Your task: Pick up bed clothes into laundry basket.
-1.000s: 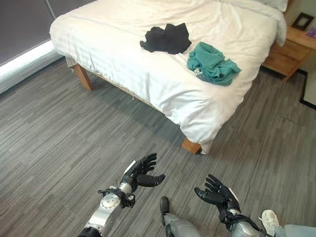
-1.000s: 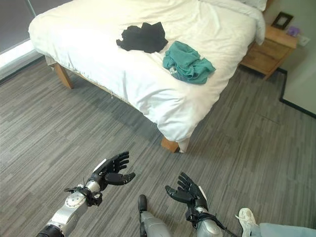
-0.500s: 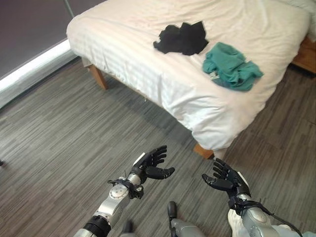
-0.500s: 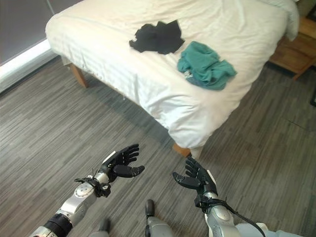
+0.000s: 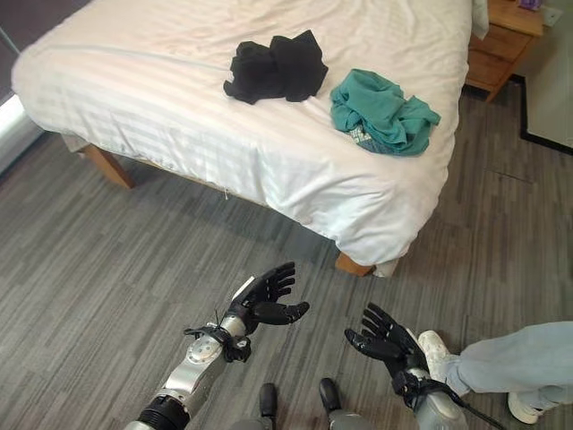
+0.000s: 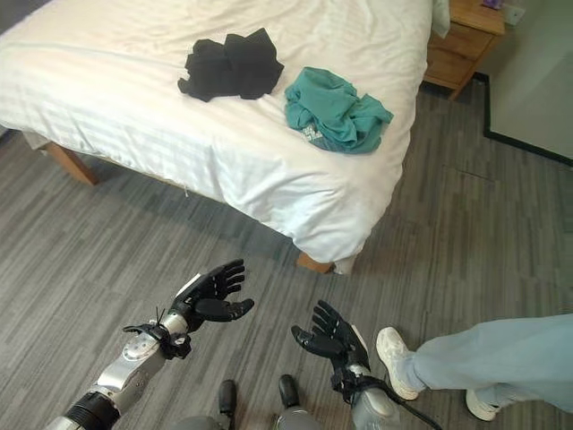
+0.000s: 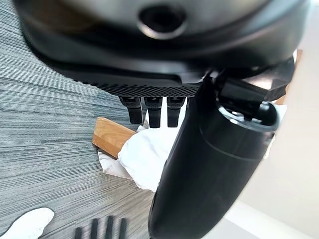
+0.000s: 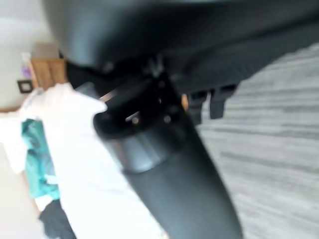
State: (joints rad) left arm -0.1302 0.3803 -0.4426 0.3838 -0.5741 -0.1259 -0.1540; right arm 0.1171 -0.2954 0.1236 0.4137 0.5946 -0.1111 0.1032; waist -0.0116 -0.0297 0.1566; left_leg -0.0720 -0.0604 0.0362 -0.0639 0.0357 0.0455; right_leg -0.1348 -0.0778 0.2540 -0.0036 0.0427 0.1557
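Your view has swung since a second ago: the bed (image 5: 269,161) now sits more squarely ahead of both hands and a person's leg (image 5: 501,358) has come in just to the right of your right hand (image 5: 387,339). The approach is barely begun, I judge. Left hand (image 5: 264,300) and right hand are both spread open, palms facing, holding nothing. Two garments wait, well beyond the hands on the bedcover: one black (image 5: 274,67), one teal (image 5: 380,112), side by side and just apart. No basket is visible, so you will need to find it
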